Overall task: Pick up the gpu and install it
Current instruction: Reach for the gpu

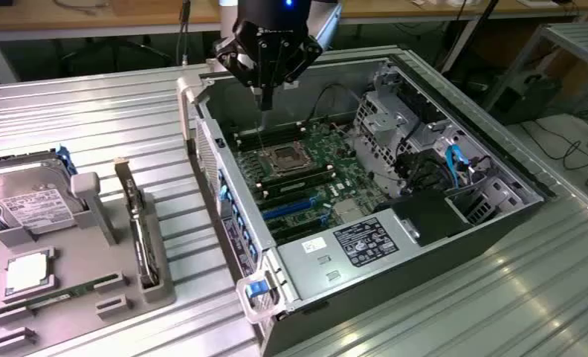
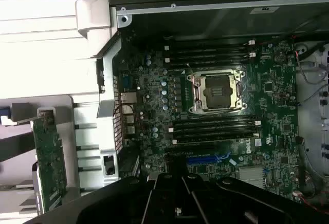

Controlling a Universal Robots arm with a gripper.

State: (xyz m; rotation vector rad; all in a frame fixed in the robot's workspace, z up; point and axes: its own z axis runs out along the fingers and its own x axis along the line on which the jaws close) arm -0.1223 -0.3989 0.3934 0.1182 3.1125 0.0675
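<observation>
1. The claw [image 1: 265,103] hangs over the open computer case [image 1: 393,290], above the motherboard [image 1: 319,149]. Its fingers are pressed together, with nothing between them.
2. The gpu [image 1: 138,223] stands on its edge in the grey holder [image 1: 76,256], which lies on the bench [image 1: 95,111] near the edge at the exterior view's left, beside the case.
3. A hard drive [image 1: 26,201] sits in the same holder.
</observation>
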